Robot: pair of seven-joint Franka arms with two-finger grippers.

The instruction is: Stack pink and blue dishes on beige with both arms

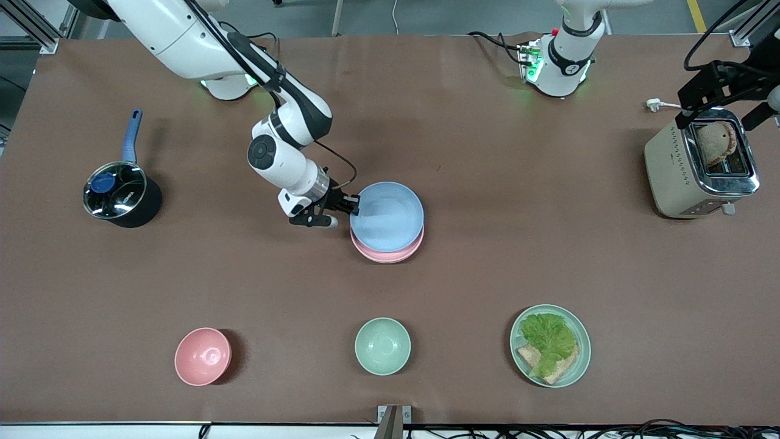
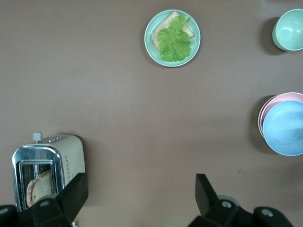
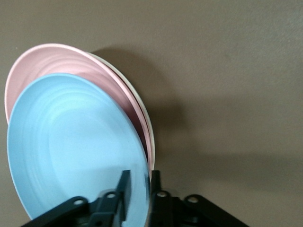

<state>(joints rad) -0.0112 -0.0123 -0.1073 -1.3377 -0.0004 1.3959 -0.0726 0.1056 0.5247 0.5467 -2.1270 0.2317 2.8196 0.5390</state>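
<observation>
The pale blue plate [image 1: 390,216] lies on top of the pale pink plate [image 1: 390,255] near the table's middle. My right gripper [image 1: 353,206] is letting go of the blue plate's rim at the edge toward the right arm's end. In the right wrist view its fingers [image 3: 125,182] stand slightly apart at the blue plate [image 3: 71,142], which looks tilted over the pink plate [image 3: 57,61]. A thin edge of the beige plate [image 3: 147,124] shows under the pink one. My left gripper [image 1: 724,116] waits open over the toaster, with nothing between its fingers [image 2: 140,184].
A pink bowl [image 1: 203,356], a pale green bowl [image 1: 382,346] and a green plate [image 1: 585,341] with lettuce and bread sit near the front camera. A toaster [image 1: 670,171] holds bread at the left arm's end. A lidded pot [image 1: 122,195] stands at the right arm's end.
</observation>
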